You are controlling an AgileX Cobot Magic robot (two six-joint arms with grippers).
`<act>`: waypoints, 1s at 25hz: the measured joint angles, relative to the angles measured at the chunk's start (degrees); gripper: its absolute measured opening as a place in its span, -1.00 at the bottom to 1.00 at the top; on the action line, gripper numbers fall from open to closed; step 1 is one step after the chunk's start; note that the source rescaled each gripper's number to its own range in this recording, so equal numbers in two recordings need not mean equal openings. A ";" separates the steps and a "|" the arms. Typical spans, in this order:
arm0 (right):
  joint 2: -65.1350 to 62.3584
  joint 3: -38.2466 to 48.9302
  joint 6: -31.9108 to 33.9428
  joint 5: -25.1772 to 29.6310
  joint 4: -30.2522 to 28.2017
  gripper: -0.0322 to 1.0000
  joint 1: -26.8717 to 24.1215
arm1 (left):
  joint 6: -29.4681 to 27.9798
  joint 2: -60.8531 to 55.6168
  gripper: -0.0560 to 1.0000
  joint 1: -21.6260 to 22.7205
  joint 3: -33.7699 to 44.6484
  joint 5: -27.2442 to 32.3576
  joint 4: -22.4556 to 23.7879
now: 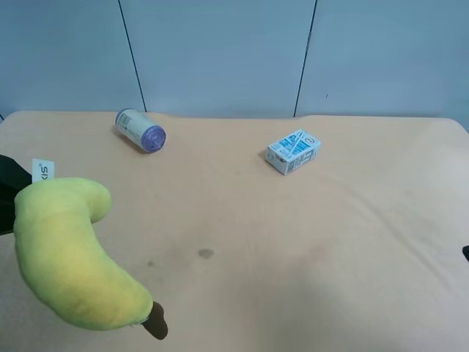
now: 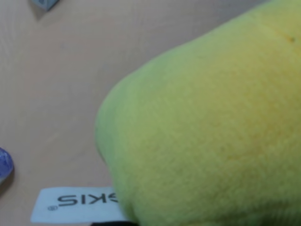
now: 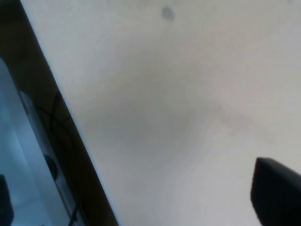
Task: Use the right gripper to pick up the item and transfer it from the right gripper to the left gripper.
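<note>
Down at the near left corner of the exterior high view, the plush banana (image 1: pixel 69 257) looms large, lifted clear of the table (image 1: pixel 330 242) and close to the lens. Tucked right behind it at the frame's edge is the left gripper (image 1: pixel 6 183), black, with the yellow plush pressed against it. The fingers themselves are buried behind the fabric, so the bite can't be seen directly, but that hand is clamped tight and the banana hangs from it in the air. So the grasp is on the plush, up near its blunt end!

A white tag (image 1: pixel 42 170) pokes out just above that blunt end, beside the black arm. From there the curve sweeps down and away to the dark brown stem tip (image 1: pixel 155 323), which points toward the near edge.

From the left wrist, it's yellow nearly wall to wall. The banana sits hard up against the camera, the tag lies at its fringe, and tan tabletop shows beyond.

Over to the right gripper (image 3: pixel 136 188): jaws spread wide, released. One black finger (image 3: pixel 277 193) shows at one side of its view and just a dark sliver at the other. Only bare tabletop lies between them, with the table's dark edge close by.

Far across the table, the can (image 1: pixel 141 130) lies on its side and the carton (image 1: pixel 293 152) sits further along, both well apart from the banana.
</note>
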 joint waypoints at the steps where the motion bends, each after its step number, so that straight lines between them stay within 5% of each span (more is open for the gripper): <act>1: 0.00 0.00 0.00 0.00 0.00 0.99 0.00 | 0.00 0.00 -0.89 0.00 0.00 0.00 0.00; 8: -4.73 0.00 0.00 -0.05 0.00 0.99 -2.30 | 0.00 0.00 -0.89 0.00 0.00 0.00 0.00; 25: -16.24 0.09 0.00 -0.05 0.17 0.99 -37.32 | 0.00 0.00 -0.89 0.00 0.00 -0.40 -0.18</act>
